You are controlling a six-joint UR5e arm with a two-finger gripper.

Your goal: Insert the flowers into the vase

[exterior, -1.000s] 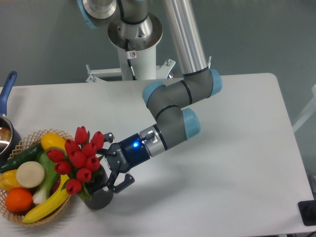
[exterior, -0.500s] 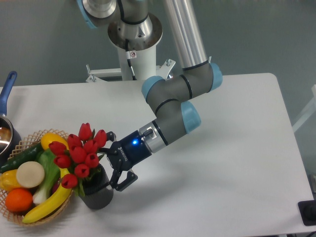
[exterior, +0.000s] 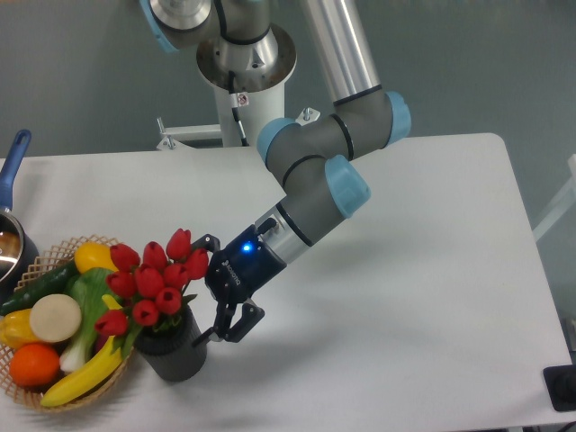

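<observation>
The flowers [exterior: 153, 283], a tight bunch of glossy red tulip heads with green leaves below, stand in the vase [exterior: 171, 351], a small dark grey cylinder on the table [exterior: 405, 297]. The blooms spread wider than the vase mouth and hide part of it; the bunch leans a little toward the basket [exterior: 63, 391]. The gripper [exterior: 214, 292] sits just right of the vase, its black jaws spread wide, one finger up beside the top blooms, the other down by the vase's upper right side. They hold nothing, though whether the upper finger touches a bloom cannot be told. A blue light glows on its round body. Left of the vase, touching or nearly so, the woven wicker basket holds smooth plastic fruit and vegetables. A blue-handled pot [exterior: 11, 189] lies beyond the basket.
</observation>
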